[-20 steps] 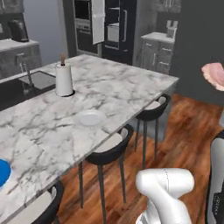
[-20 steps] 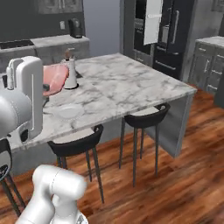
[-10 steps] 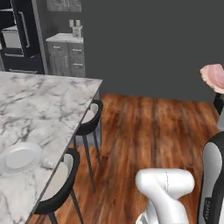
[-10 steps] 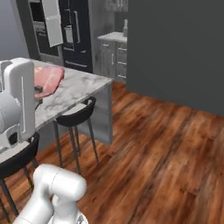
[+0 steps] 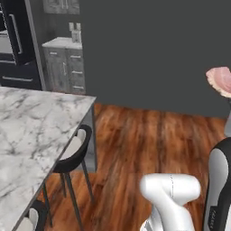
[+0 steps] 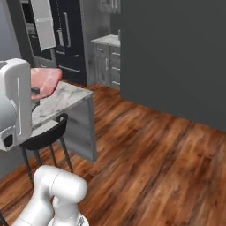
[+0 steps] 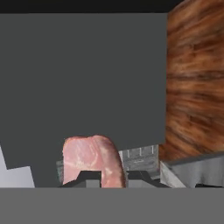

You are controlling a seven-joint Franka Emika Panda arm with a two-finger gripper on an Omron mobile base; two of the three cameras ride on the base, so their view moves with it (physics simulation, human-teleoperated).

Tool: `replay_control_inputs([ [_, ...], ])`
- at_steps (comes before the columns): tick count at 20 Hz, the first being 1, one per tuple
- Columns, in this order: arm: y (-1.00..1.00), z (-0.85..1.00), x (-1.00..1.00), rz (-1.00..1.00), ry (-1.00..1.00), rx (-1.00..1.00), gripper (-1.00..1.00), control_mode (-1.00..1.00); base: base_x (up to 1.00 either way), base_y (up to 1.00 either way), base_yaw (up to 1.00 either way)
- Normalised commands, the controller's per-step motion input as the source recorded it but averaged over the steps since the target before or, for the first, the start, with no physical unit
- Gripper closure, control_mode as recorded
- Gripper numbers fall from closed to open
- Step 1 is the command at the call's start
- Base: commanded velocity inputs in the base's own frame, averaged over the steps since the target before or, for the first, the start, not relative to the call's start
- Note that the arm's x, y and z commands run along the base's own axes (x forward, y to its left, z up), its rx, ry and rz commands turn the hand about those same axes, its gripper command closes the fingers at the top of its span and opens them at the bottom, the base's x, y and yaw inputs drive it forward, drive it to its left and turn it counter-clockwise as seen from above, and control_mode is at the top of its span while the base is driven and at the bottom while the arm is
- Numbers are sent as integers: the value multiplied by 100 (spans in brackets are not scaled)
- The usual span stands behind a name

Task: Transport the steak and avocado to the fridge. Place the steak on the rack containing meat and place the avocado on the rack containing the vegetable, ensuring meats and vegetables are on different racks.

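Hand view first: steak (image 7: pixel 91 159) standing up pink and marbled between the two dark fingers (image 7: pixel 89 177), clamped tight on its lower edge, with a flat dark grey wall (image 7: pixel 83 74) behind it and wooden floor (image 7: pixel 194 83) running along the right side of that rolled picture. Over to the left base view: same slab (image 5: pixel 220 81) poking in at the right edge, held high, pale rim showing, well above the floor (image 5: pixel 149 144). Marble tabletop (image 5: pixel 31 135) stretching across the near left, a black stool (image 5: pixel 72 158) tucked under its edge, grey cabinets (image 5: pixel 65 67) in the far left corner beside a tall black unit (image 5: pixel 18 40). Right base view now: steak (image 6: pixel 44 81) hanging out beside the white arm segment at the left, floating over the end of the marble tabletop (image 6: pixel 62 99), not touching it. Stool (image 6: pixel 44 137) below, dark wall (image 6: pixel 176 57) filling the right, tall black cabinet (image 6: pixel 70 35) with a pale door panel (image 6: pixel 43 24) at far left.
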Motion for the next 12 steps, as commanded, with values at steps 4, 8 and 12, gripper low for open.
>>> replay_control_inputs([
  [4,0,0,0,0,0,0,100,100,100,-57,15],
  [8,0,0,0,0,0,0,100,100,100,-49,14],
  [12,0,0,0,0,0,0,100,100,100,-52,12],
])
